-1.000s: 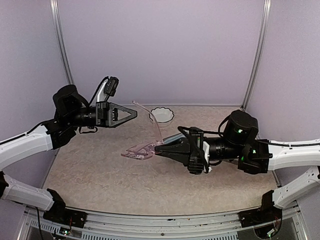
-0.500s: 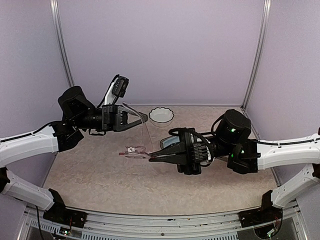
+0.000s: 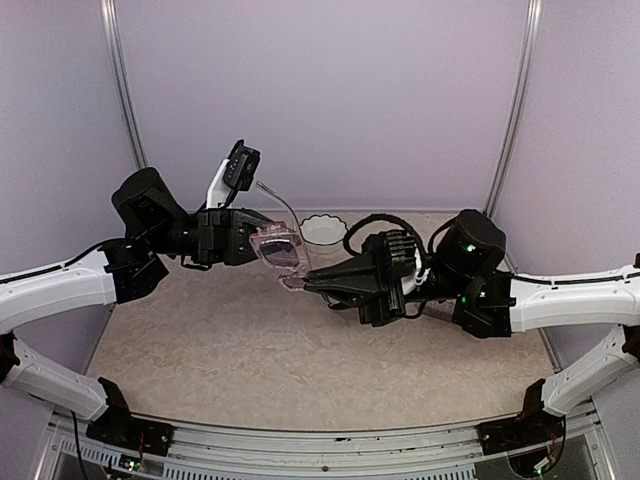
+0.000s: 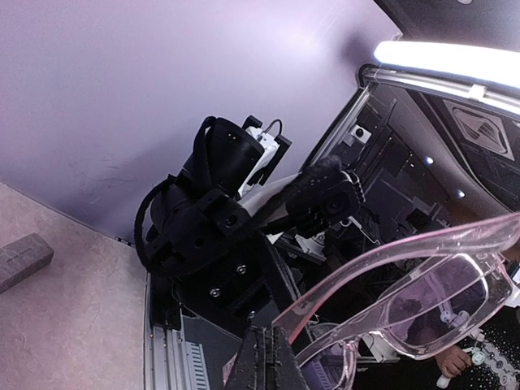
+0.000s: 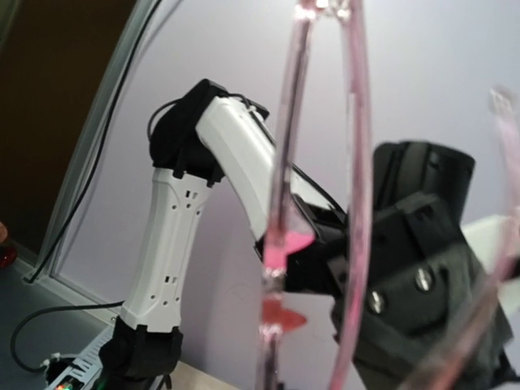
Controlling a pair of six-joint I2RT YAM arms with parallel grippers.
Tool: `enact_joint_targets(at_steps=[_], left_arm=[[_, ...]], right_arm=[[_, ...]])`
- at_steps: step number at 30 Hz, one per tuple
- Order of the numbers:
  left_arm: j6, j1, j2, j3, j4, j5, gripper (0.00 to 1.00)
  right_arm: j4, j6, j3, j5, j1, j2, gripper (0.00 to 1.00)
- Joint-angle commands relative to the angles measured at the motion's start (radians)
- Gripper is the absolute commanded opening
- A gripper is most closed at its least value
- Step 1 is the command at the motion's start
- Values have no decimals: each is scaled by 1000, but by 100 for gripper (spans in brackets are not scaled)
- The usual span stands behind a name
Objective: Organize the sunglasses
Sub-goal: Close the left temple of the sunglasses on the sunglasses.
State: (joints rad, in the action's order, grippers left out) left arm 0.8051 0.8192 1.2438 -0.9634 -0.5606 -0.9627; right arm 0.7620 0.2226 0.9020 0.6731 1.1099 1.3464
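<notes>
The pale pink translucent sunglasses (image 3: pixel 279 245) hang in the air between my two grippers, above the table's back middle. My left gripper (image 3: pixel 258 238) is shut and empty beside the glasses; in the left wrist view its fingertips (image 4: pixel 265 359) are close to them, and the front frame (image 4: pixel 443 301) stretches off to the right. My right gripper (image 3: pixel 303 284) is shut on the lower edge of the frame. In the right wrist view the frame (image 5: pixel 280 187) fills the middle, and my own fingers do not show. The round dark-lensed pair is out of view.
A small white scalloped bowl (image 3: pixel 323 230) stands at the back of the table, just behind the glasses. A grey oblong block (image 4: pixel 22 258) lies on the table in the left wrist view. Purple walls close in the back and both sides.
Both grippers have risen and closed in on each other. The glasses have been lifted a little and tilted upright, and my left gripper has come close to them, shut and empty.
</notes>
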Motion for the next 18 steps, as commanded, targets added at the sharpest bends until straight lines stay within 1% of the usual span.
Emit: enact_joint_targets(at_steps=[1, 13, 18], left_arm=[[-19, 12, -6, -45, -29, -36, 0], [-44, 18, -12, -64, -16, -67, 0], [-94, 18, -20, -81, 59, -42, 0]], right_arm=[[37, -81, -10, -29, -20, 15, 0], [34, -180, -16, -40, -58, 27, 0], [-2, -186, -19, -50, -73, 8, 0]])
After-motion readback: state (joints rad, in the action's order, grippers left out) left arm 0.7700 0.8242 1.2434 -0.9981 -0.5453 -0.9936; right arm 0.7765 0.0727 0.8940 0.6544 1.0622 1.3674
